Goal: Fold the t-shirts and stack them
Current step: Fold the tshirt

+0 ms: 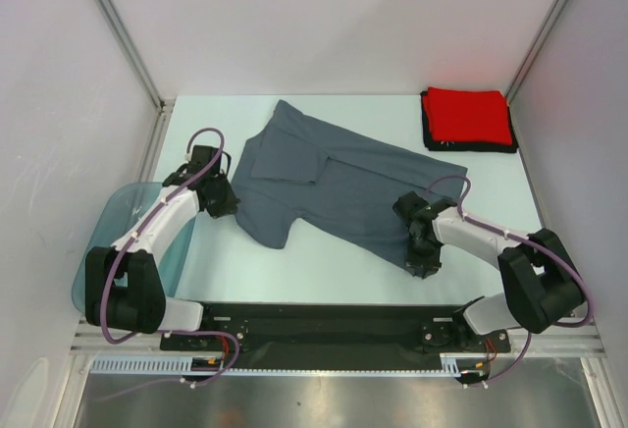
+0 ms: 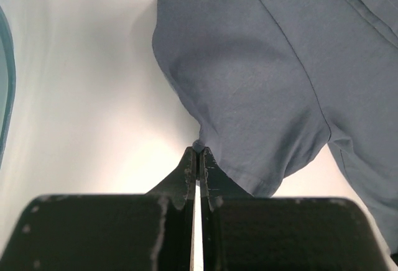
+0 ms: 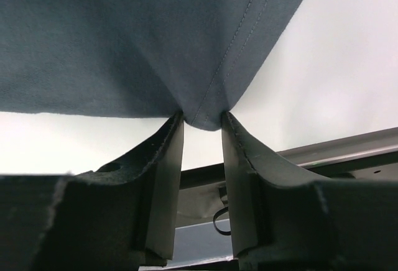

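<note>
The slate blue-grey t-shirt (image 1: 334,178) lies spread and slightly rumpled across the middle of the table (image 1: 294,266). My left gripper (image 1: 222,198) is at its left sleeve. In the left wrist view the jaws (image 2: 199,151) are shut, pinching the edge of the blue-grey cloth (image 2: 261,78). My right gripper (image 1: 423,253) is at the shirt's near hem. In the right wrist view a gathered bit of hem (image 3: 205,112) sits between the fingertips (image 3: 203,120), touching both. The red t-shirt (image 1: 468,115), folded, lies on the folded black t-shirt (image 1: 430,135) at the back right.
A translucent teal tub (image 1: 123,237) stands at the table's left edge beside the left arm, and its rim (image 2: 5,91) shows in the left wrist view. White walls with metal posts close in the table. A black rail (image 1: 324,325) runs along the near edge.
</note>
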Available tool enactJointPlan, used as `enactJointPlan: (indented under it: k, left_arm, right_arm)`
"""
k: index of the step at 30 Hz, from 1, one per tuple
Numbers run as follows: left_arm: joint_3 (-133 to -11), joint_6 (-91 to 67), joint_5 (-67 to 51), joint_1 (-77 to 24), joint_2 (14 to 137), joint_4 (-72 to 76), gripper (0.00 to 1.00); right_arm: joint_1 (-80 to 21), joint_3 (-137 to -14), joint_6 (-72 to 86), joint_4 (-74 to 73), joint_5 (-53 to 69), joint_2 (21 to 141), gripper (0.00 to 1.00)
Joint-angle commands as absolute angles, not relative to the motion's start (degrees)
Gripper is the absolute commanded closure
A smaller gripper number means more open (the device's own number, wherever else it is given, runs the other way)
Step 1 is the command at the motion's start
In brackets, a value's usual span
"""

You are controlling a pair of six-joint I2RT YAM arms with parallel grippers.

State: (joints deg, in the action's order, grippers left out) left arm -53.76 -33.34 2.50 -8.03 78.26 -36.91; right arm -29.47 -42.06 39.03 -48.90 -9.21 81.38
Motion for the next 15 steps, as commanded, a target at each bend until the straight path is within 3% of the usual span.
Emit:
enactJointPlan:
  k: [1, 7, 11, 15]
  left_arm:
    - [-56.25, -31.82, 1.93, -8.35, 77.96, -37.27, 1.00]
    - [-55.90, -31.81, 2.29, -8.35, 76.99, -37.35, 1.00]
    - [-55.63, -32.08, 1.85, -8.35, 76.29, -37.35, 1.00]
    - [-56.95, -31.99, 1.67, -8.35, 75.24, -37.44, 1.00]
  right_arm:
    - [-29.79, -41.57, 40.61, -48.07, -12.04, 82.62, 0.66]
    - [-29.71, -41.75, 40.52, -47.90, -11.26, 83.23, 0.66]
    - [-29.88, -41.04, 40.52, -47.98, -9.93, 83.06, 0.88]
    - [-29.80, -41.48, 40.78, -49.65, -9.58, 81.22, 0.94]
